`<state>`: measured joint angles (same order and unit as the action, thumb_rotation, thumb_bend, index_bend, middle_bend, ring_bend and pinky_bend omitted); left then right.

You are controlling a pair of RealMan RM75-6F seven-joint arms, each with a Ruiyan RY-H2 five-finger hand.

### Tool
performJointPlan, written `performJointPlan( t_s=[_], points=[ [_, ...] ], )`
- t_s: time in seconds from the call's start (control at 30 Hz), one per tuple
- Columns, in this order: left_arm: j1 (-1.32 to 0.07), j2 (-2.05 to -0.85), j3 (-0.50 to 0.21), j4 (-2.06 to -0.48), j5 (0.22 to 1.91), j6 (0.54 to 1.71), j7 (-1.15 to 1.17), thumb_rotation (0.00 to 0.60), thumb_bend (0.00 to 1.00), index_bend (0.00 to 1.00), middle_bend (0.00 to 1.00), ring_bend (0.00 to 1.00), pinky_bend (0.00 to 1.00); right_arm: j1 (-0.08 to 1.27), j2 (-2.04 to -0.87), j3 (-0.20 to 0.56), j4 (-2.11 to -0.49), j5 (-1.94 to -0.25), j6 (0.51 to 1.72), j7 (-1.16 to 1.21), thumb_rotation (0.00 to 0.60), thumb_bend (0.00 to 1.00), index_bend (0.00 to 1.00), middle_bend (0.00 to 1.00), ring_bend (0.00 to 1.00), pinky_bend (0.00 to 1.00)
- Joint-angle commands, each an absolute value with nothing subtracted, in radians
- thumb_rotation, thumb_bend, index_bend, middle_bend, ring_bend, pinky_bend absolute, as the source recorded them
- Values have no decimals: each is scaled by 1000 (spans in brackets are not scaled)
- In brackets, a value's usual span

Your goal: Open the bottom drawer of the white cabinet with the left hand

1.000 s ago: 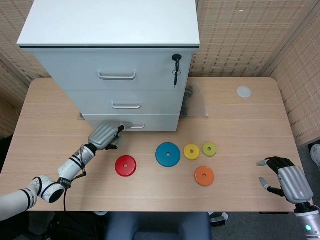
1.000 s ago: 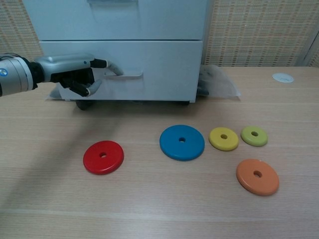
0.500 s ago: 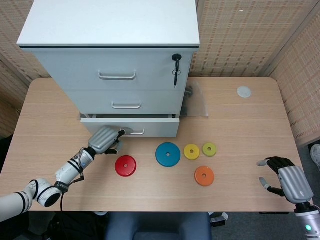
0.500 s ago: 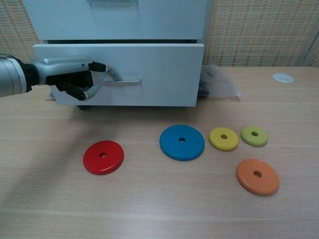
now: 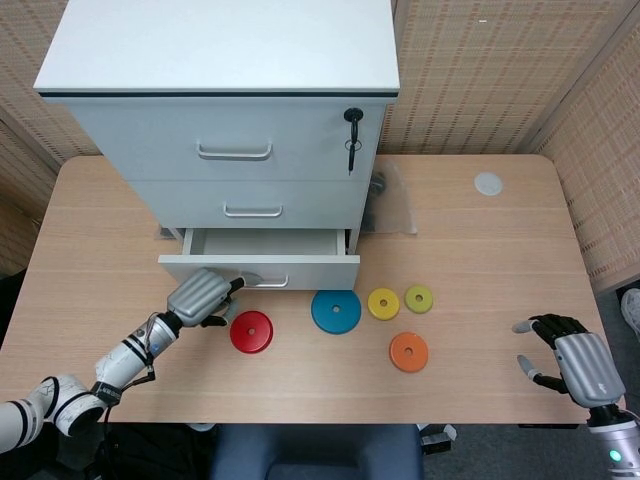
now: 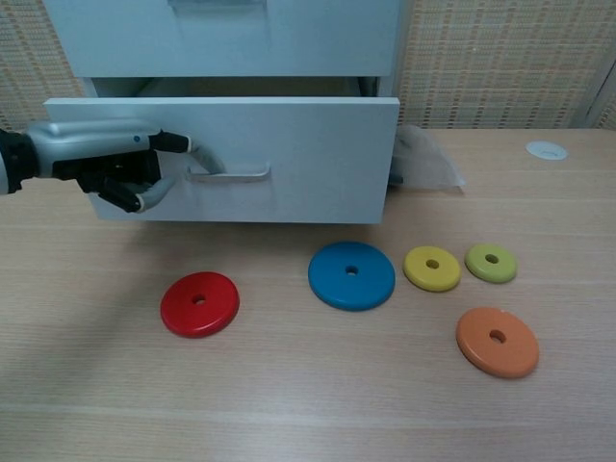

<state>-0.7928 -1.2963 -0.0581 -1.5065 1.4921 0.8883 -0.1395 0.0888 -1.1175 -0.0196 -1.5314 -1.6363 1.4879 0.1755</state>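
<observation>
Woven tan walls stand behind my wooden bench [image 5: 480, 240]. On the bench sits the white cabinet [image 5: 225, 120] with three drawers. A key [image 5: 352, 135] hangs in the lock near the top drawer.

The bottom drawer [image 6: 279, 159] is the one I want. It sticks out from the cabinet now, and from the head view I can see down into it. It looks bare inside, as far as I can see. I think the job is mostly done. The drawer is partly out, but I cannot tell how much more it can slide. One more pull would open it wider.

My left hand [image 6: 120, 164] is at the left end of the drawer handle [image 6: 229, 174]. One finger hooks behind the bar and the other fingers are curled under. So the hand has hold of the handle.

My right hand [image 5: 575, 355] rests far away at the right edge of the bench. Its fingers are spread and it holds nothing.

Flat round rings lie in front of the drawer: a red ring [image 6: 199, 303], a blue ring [image 6: 351, 274], a yellow ring [image 6: 432, 268], a green ring [image 6: 491, 262] and an orange ring [image 6: 497, 341]. The blue ring is close to the drawer front, so I should watch it if I pull more.
</observation>
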Motion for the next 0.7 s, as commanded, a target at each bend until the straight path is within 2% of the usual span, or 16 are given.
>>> performJointPlan(
  t_s=[0.03,0.7],
  points=[
    [-785,-1278,-46,-1534,1506,897,-124,600,682,204,946,991,1000,88,-1117,-19,-1533,-1635,1489,175,600,275,375,379,285,291],
    [-755,-1202,-2,-1673,1551,921,-57,600,682,204,945,990,1000,79,-1119,-19,-1526,-1634,1501,181,600,275,375,379,285,291]
  ],
)
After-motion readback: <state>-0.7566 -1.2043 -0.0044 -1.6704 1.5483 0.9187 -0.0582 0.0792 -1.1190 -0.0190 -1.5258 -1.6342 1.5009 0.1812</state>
